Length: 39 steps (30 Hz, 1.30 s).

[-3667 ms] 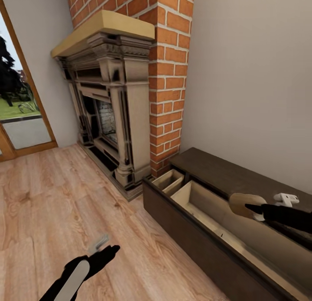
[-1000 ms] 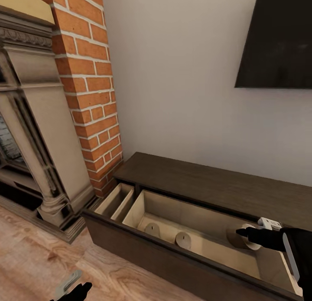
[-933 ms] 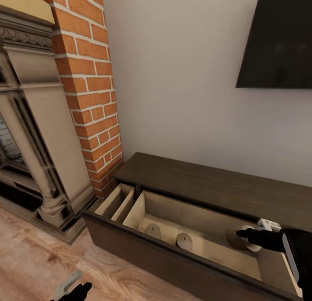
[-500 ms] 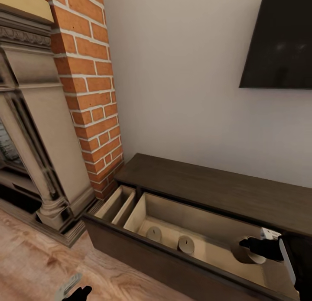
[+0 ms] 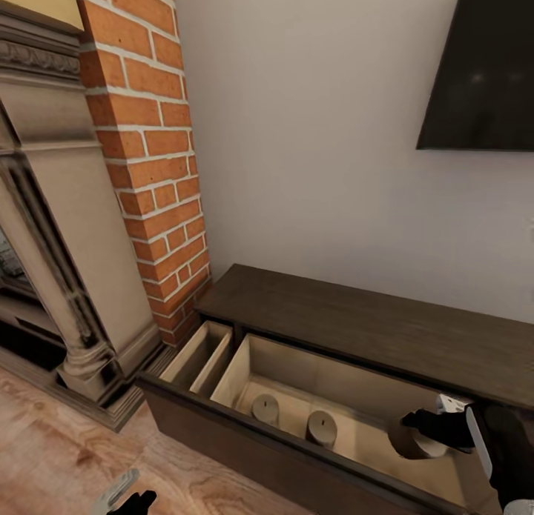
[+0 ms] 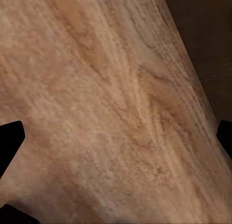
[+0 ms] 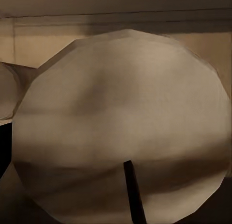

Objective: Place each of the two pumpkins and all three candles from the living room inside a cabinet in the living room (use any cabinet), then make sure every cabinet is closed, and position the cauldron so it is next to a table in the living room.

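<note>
right gripper apparently grips a candle inside the open cabinet drawer.

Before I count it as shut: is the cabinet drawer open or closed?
Open. The cabinet drawer is pulled out, its pale interior exposed, with two candles standing inside.

Three candles, one cabinet, one open drawer.

Right arm reaches in from the head view's lower right, black forearm with a white panel, wrist roughly level; right gripper clamped on a candle, fingers pointing left. Left gripper low at the bottom edge, one grey finger and a black tip showing; left wrist view has dark fingertips wide apart.
</note>
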Tool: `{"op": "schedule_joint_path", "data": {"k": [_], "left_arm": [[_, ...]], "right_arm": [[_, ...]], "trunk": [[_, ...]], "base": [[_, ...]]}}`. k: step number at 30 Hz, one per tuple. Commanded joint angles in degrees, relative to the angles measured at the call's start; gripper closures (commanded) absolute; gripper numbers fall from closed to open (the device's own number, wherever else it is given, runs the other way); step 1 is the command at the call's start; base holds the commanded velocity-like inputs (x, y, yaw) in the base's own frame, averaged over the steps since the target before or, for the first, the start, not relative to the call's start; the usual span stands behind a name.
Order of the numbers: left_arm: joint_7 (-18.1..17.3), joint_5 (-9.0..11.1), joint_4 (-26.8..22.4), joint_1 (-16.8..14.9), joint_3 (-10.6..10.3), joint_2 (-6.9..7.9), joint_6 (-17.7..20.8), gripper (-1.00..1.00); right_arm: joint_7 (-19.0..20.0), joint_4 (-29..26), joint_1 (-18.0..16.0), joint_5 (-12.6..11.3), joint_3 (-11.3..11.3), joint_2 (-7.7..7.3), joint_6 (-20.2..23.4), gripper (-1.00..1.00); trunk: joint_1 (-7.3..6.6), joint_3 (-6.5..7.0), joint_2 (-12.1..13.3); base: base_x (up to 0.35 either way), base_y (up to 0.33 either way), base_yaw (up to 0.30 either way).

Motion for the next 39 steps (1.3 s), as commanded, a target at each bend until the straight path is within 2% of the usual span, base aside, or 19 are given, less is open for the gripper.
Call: {"op": "schedule_joint_path", "data": {"k": [1, 3, 7, 15, 17, 20, 23, 29, 31, 32, 39], "left_arm": [[0.4, 0.9, -0.4, 1.2, 1.6, 0.16, -1.4, -1.00], [0.3, 1.0, -0.7, 2.2, 3.8, 0.17, -2.7, -1.00], [0.3, 0.8, -0.5, 3.5, 6.2, -0.09, -4.0, -1.00], [0.0, 1.2, -0.6, 6.9, 7.3, 0.11, -4.4, -1.00], [-0.1, 1.3, -1.5, 8.9, 10.4, -0.10, -5.7, -1.00], [-0.2, 1.4, -3.1, 11.1, 13.5, -0.45, -7.0, -1.00], [-0.2, 1.4, -4.3, 12.7, 14.9, -0.63, -7.8, -1.00], [-0.1, 1.6, -5.0, 14.2, 16.1, -0.89, -9.1, -1.00], [-0.1, 2.6, -5.2, 15.1, 18.3, -1.25, -9.5, -1.00], [-0.1, 2.8, -5.2, 15.3, 18.9, -1.41, -9.6, -1.00], [-0.1, 2.9, -5.0, 15.5, 19.5, -1.57, -9.7, -1.00]], "right_arm": [[0.4, 0.1, -0.1, 0.5, -0.1, 0.57, 0.2, 1.00], [0.4, 0.1, -0.2, 0.4, 0.0, 0.76, 0.2, 1.00], [0.5, 0.1, -0.3, 0.4, 0.1, 1.67, 0.2, 1.00], [0.6, 0.0, -0.3, 0.4, 0.2, 2.09, 0.2, 1.00], [0.8, -0.2, -0.3, 0.4, 0.2, 2.10, 0.2, 1.00], [0.8, -0.3, -0.4, 0.4, 0.2, 2.09, 0.2, 1.00], [0.9, -0.4, -0.8, 0.4, 0.3, 2.07, 0.2, 1.00], [0.9, -0.4, -1.0, 0.8, 1.1, 2.13, 0.2, 1.00], [0.9, -0.4, -1.1, 0.9, 3.8, 2.08, 0.2, 1.00], [0.8, -0.4, -1.1, 0.9, 4.4, 2.07, 0.2, 1.00], [0.6, -0.4, -1.1, 1.0, 5.1, 2.07, 0.2, 1.00]], "trunk": [[-0.01, -0.06, 0.0], [-0.01, -0.06, 0.0], [-0.01, -0.06, 0.0], [-0.01, -0.06, 0.0], [-0.01, -0.06, 0.0], [-0.01, -0.06, 0.0], [-0.01, -0.06, 0.0], [-0.01, -0.06, 0.0], [-0.01, -0.06, 0.0], [-0.01, -0.06, 0.0], [-0.01, -0.06, 0.0]], "base": [[0.001, 0.000, -0.231], [0.000, 0.000, -0.248], [0.000, 0.000, -0.268], [0.000, 0.000, -0.277], [0.000, 0.000, -0.278], [0.000, 0.000, -0.278], [0.000, 0.000, -0.206], [0.000, 0.000, -0.058], [0.000, 0.000, -0.011], [0.000, 0.000, -0.004], [0.045, 0.037, -0.001]]}}
